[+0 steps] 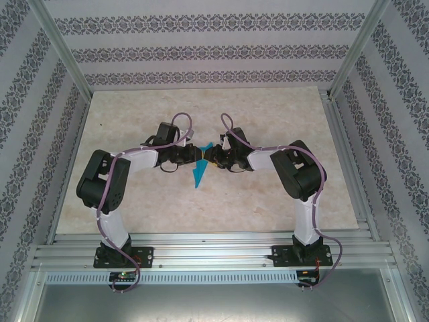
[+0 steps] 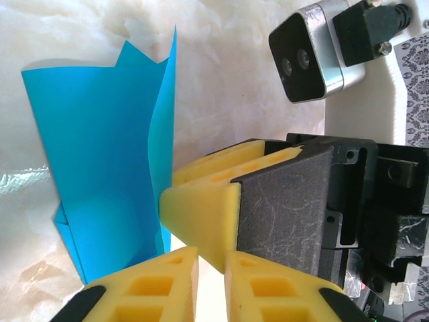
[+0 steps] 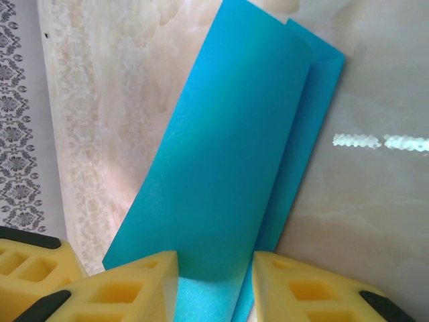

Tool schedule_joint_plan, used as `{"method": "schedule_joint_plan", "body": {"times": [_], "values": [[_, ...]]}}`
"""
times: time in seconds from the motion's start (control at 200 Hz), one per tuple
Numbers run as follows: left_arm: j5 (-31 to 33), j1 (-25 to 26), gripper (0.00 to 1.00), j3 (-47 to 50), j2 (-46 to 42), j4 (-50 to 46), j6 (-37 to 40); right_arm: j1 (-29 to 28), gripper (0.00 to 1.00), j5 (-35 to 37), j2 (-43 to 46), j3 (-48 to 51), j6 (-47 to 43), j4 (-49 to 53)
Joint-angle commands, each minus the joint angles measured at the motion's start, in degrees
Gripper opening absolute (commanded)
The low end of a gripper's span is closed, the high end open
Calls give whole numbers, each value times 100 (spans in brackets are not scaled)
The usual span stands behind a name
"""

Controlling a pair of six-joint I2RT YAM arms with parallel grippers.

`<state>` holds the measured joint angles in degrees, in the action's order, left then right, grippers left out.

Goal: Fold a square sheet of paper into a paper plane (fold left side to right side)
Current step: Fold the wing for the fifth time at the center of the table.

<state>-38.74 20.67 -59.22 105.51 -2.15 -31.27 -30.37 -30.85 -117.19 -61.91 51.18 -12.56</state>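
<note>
The square sheet of paper (image 1: 198,173) lay at the middle of the desk (image 1: 268,208), already doubled into a long, narrow shape. It sat directly between the two arms, where either could reach it. The right fingers (image 3: 137,288) stood apart, and one layer of the sheet ran up through the gap between them. The gap looked too wide to be pinching such thin paper, so the layer seemed only cradled there. That layer curved up off the desk while a narrower strip beneath it lay flat, which would suit carrying a flap across to the other side. The left fingers (image 2: 147,292) faced them from the opposite side, nearly closed, with a slit of desk showing between them and nothing in their hold. They sat just beside the sheet's near corner, probably so they could pin the lower layer or press the crease once the flap came over.
</note>
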Motion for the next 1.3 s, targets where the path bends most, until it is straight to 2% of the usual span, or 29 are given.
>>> {"method": "schedule_joint_plan", "body": {"times": [0.0,0.41,0.744,0.904,1.069,1.294], "values": [[559,-57,20,-207,289,-162,280,-74,36,99,-208,-41,-252,97],[780,-204,33,-33,-16,-329,417,-74,35,108,-217,-58,-268,155],[116,-205,38,-102,337,211,233,-74,35,113,-226,-78,-257,166],[119,-205,39,-65,316,277,184,-75,35,115,-234,-88,-283,201],[306,-210,33,18,61,222,182,-75,34,134,-230,-94,-310,271],[251,-205,33,24,-103,225,140,-83,33,107,-248,-120,-305,247]]}}
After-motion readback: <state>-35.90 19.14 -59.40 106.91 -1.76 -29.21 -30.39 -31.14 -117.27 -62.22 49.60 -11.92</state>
